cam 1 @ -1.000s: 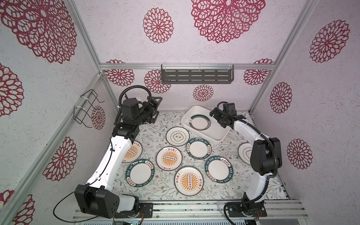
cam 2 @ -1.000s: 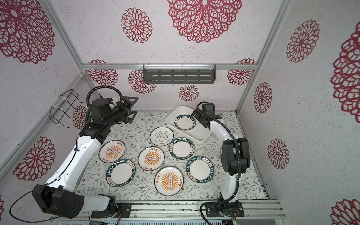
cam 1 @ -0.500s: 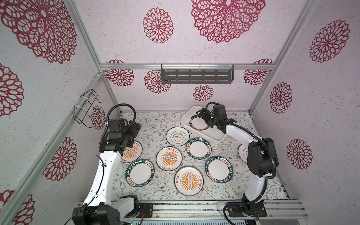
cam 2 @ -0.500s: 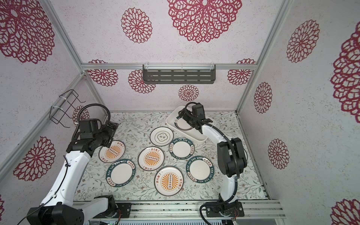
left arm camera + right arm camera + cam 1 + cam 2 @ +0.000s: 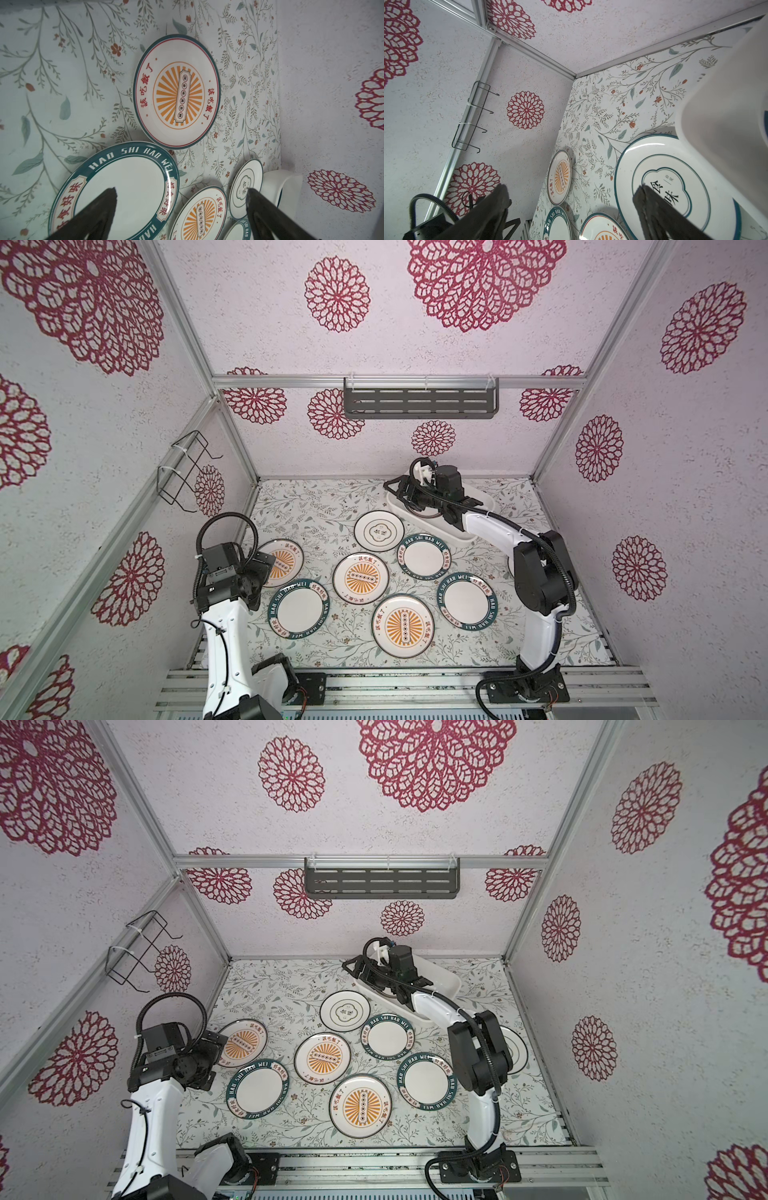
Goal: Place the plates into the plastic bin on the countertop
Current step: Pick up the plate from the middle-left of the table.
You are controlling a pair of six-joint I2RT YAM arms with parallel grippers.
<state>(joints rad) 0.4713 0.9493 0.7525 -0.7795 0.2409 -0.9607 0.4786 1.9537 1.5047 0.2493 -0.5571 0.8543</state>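
Several round plates lie flat on the countertop (image 5: 316,506): a clover plate (image 5: 378,531), teal-rimmed ones (image 5: 424,558) (image 5: 298,609) and sunburst ones (image 5: 360,577) (image 5: 284,562). One more plate (image 5: 513,1050) shows behind the right arm. The white plastic bin (image 5: 484,499) stands at the back right, with a teal-ringed plate (image 5: 424,514) inside, mostly hidden by the arm. My right gripper (image 5: 570,188) hangs open and empty past the bin's left end, above the clover plate (image 5: 675,187). My left gripper (image 5: 180,190) is open and empty, low over the front-left plates.
A dark slotted shelf (image 5: 419,403) hangs on the back wall and a wire rack (image 5: 185,472) on the left wall. An aluminium rail (image 5: 395,689) runs along the front edge. Walls close in on three sides.
The left arm has swung from the back left corner toward the front and come down over the left plates. The right gripper has travelled left along the bin. Both stayed open.
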